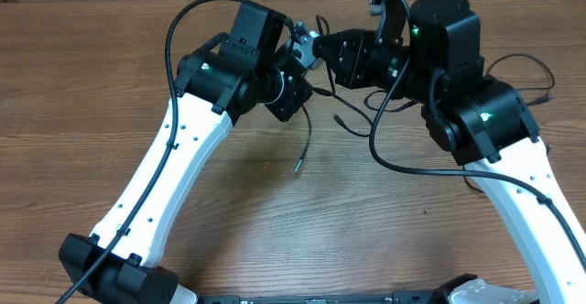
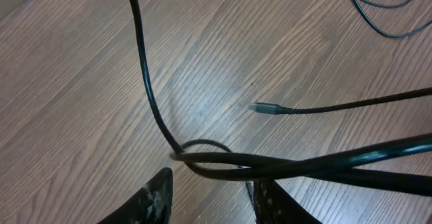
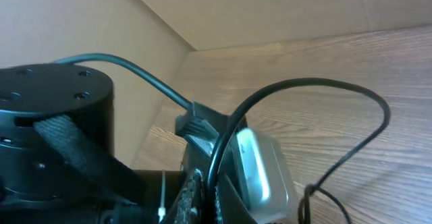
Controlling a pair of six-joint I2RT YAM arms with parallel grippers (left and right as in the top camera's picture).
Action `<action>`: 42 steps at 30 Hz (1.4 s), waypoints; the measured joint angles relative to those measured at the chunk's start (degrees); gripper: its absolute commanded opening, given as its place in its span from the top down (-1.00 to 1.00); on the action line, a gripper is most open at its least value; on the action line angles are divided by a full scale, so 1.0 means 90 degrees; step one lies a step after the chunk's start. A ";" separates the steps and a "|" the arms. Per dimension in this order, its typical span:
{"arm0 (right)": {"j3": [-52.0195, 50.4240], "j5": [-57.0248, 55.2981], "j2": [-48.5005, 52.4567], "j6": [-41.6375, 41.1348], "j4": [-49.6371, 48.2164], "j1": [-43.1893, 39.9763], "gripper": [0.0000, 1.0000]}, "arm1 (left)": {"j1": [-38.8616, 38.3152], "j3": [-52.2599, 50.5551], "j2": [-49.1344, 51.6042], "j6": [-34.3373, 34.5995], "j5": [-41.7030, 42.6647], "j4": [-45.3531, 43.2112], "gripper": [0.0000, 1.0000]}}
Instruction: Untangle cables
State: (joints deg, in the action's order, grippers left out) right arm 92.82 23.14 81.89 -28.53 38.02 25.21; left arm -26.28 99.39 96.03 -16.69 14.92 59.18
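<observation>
- The left gripper (image 2: 213,183) is nearest the left wrist camera. Its two fingers (image 2: 156,198) stand apart, open, with nothing pinched between them.
- The cables (image 2: 304,164) cross just past those fingertips as a bunch of thin black strands, running from the gap off to the right edge. One strand climbs away to the upper left, and a small curl sits at the bunch's left end. I cannot tell whether the bunch touches the fingers.
- A silvery plug (image 2: 260,107) ends a separate strand beyond the bunch and points left over the wooden surface (image 2: 81,82).
- More thin cable lies looped at the far right of that view.
- From overhead, the left arm (image 1: 174,157) and right arm (image 1: 513,185) bend in toward each other at the far middle of the surface, with the cables between their wrists. Two loose ends hang above the wood just in front of them.
- The right gripper (image 3: 210,198) is closed on one of the cables. The strand rises from between its fingers, arcs to the right and drops again.
- A round black housing (image 3: 54,116) sits to the left of that strand, and a pale box (image 3: 260,166) sits just to its right.
</observation>
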 measured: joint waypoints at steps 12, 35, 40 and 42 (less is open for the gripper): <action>0.0000 0.0357 0.0002 -0.0427 -0.0223 0.0000 0.93 | 0.0000 -0.0243 0.0000 0.0017 0.0000 -0.0185 0.53; 0.0019 -0.0044 0.0002 -0.0522 0.0770 -0.0005 0.92 | 0.0092 -0.0243 0.0000 0.0736 -0.0736 0.0012 0.41; 0.0053 -0.0988 0.0046 -0.0729 0.2749 -0.0007 0.92 | 0.0539 -0.0253 0.0000 0.1926 -0.0597 0.0403 0.29; 0.0056 -0.1212 0.0121 -0.0765 0.3308 -0.0007 0.92 | 0.0678 -0.0287 0.0000 0.2266 -0.0345 0.0427 0.28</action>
State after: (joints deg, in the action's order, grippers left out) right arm 93.32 12.23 82.98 -35.42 67.79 25.15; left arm -20.18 96.82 96.03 3.70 11.81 63.02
